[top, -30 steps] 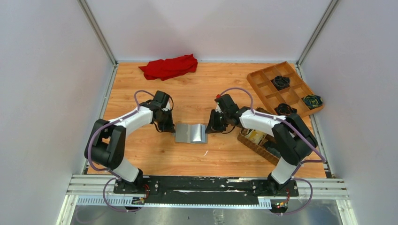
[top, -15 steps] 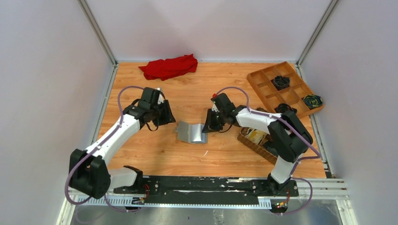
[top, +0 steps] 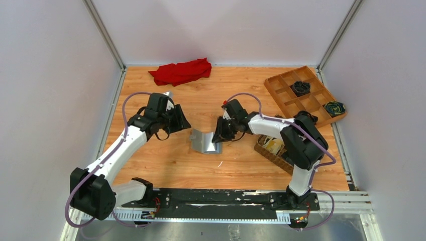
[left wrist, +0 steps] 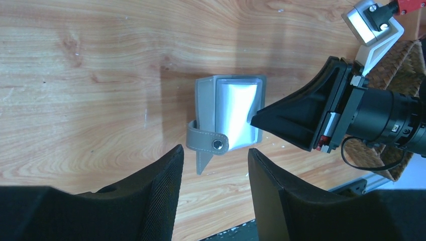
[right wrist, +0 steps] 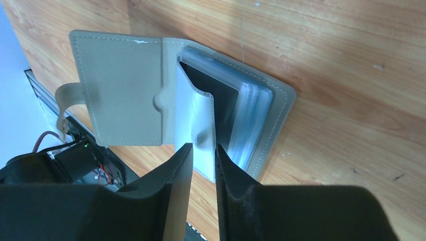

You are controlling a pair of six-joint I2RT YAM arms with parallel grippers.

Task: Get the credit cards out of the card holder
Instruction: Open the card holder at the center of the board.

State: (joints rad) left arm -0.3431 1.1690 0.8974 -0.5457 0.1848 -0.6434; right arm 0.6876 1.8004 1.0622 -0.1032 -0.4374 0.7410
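The card holder (top: 203,142) lies open on the wooden table (top: 166,160), between the two hands and near the middle. It is grey, leather-like and rectangular, with pale stitching along its edges. Its flap (right wrist: 123,85) stands partly raised. A narrow strap (left wrist: 206,141) curls off the flap and carries a round metal snap (left wrist: 217,144). Inside sits a stack of clear glossy sleeves (right wrist: 251,110), and one leaf (right wrist: 193,115) stands up from the stack and catches the light.

The right hand (right wrist: 202,150) has its black fingers only a sliver apart, with the lower edge of the raised leaf running between them. Whether they actually pinch it cannot be told. The left hand (top: 182,120) hangs just beside the holder with its fingers well spread, holding nothing.

A dark panel shows behind the raised leaf. The shine hides whether it or the other sleeves hold credit cards.

A crumpled red cloth (top: 181,71) lies at the far edge. A wooden tray (top: 279,83) with square compartments sits at the far right and holds small dark bundles, one half hidden by the right arm. A brown woven basket (top: 271,156) is mostly covered by that arm, and its contents are hard to make out.
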